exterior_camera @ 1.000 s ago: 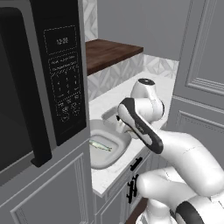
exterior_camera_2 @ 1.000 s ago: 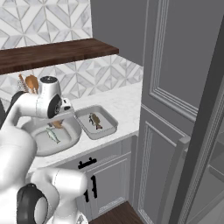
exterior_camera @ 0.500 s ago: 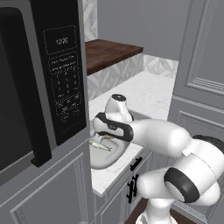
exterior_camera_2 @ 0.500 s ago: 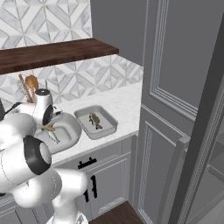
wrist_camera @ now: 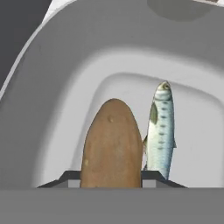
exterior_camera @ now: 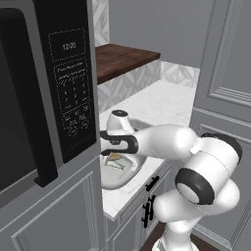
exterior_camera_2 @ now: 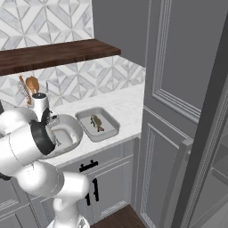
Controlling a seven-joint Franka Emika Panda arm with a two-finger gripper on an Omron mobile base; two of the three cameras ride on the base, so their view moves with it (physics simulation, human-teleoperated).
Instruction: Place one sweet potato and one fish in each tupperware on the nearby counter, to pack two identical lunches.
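Hand view: my gripper [wrist_camera: 111, 181] is clamped narrowly on a sweet potato [wrist_camera: 112, 144], whose tapered end points straight ahead of my fingertips, and I hang over the round grey tupperware [wrist_camera: 65, 74], where a pale silvery-green fish [wrist_camera: 160, 131] lies just beside the tuber, on its right in this view. In the left base view my hand sits low over that bowl [exterior_camera: 128, 177] on the white marble counter [exterior_camera: 162, 105]. In the right base view the rectangular tupperware [exterior_camera_2: 108, 133] stands beyond my hand to the right, holding a darker fish [exterior_camera_2: 96, 123].
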